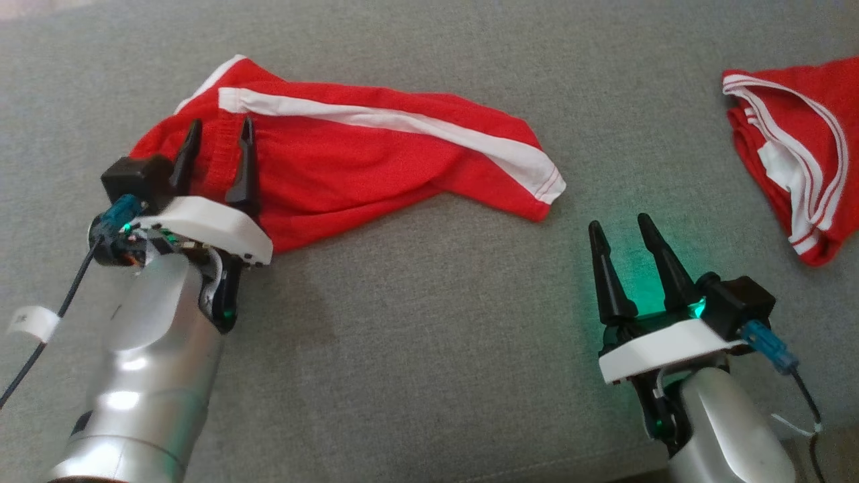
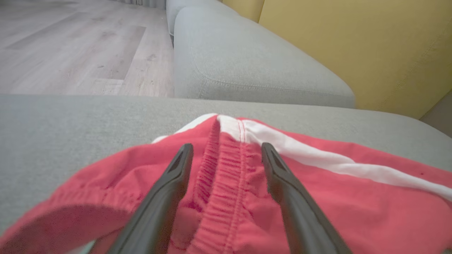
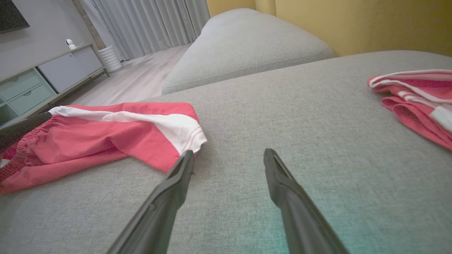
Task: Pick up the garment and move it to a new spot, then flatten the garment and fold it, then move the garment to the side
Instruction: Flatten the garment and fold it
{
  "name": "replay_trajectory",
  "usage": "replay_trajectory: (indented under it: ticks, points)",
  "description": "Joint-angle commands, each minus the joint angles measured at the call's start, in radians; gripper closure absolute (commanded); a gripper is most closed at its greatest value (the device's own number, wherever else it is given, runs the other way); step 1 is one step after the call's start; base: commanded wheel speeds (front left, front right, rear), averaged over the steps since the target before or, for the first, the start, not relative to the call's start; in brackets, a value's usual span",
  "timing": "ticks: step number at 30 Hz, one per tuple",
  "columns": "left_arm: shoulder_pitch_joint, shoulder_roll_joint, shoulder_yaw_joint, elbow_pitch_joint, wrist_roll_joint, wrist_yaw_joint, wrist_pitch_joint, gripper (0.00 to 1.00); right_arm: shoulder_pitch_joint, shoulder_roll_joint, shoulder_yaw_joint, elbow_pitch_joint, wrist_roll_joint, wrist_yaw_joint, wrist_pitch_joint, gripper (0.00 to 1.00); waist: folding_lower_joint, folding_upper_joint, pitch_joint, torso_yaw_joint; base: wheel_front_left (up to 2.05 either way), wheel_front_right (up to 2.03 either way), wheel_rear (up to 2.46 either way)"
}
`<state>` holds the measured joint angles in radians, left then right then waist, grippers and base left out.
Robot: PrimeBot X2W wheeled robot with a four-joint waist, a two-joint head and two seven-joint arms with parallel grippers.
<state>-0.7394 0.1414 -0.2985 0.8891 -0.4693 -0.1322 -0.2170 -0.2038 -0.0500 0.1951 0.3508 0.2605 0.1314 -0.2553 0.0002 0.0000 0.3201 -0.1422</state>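
Red shorts with a white side stripe (image 1: 376, 154) lie folded lengthwise on the grey sofa cushion (image 1: 429, 302), waistband at the left. My left gripper (image 1: 218, 131) is open above the waistband end, its fingers straddling the elastic band (image 2: 226, 176); nothing is pinched between them. My right gripper (image 1: 621, 228) stands open over bare cushion, just right of the shorts' leg hem (image 3: 183, 134). The same shorts (image 3: 106, 137) lie to the left in the right wrist view, where my right gripper (image 3: 227, 153) holds nothing.
A second red garment with white trim (image 1: 798, 147) lies bunched at the right edge of the cushion. Another grey cushion (image 2: 247, 63) and a yellow sofa backrest are beyond. Wooden floor (image 2: 70, 46) lies past the cushion's far edge.
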Motion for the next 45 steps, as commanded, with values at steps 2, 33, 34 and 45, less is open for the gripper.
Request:
replay_trajectory:
  ticks: [2, 33, 34, 45]
  points:
    - [-0.034, 0.031, -0.008, -0.003, -0.019, 0.002, -0.012, 0.0, -0.019, 0.0, 0.017, -0.034, 0.007, -0.001, -0.006, 0.0, -0.0002, 0.0, 0.014, -0.01, 0.0, 0.0, 0.0]
    - [0.54, 0.074, -0.152, -0.39, -0.191, 0.002, -0.045, 1.0, 0.156, 0.0, -0.014, 0.046, 0.041, -0.001, -0.006, 0.0, -0.0002, 0.0, -0.316, 0.188, 0.0, 0.0, 0.0]
    - [0.561, 0.079, -0.141, -0.395, -0.187, 0.002, -0.045, 1.0, 0.159, 0.0, -0.012, 0.046, 0.041, -0.001, -0.006, 0.0, -0.0002, 0.0, -0.319, 0.189, 0.0, 0.0, 0.0]
    - [0.686, 0.063, 0.087, -0.517, -0.016, 0.112, -0.045, 0.0, 0.162, 0.0, -0.005, -0.001, 0.024, -0.001, -0.006, 0.0, -0.0002, 0.0, -0.326, 0.181, 0.0, 0.0, 0.0]
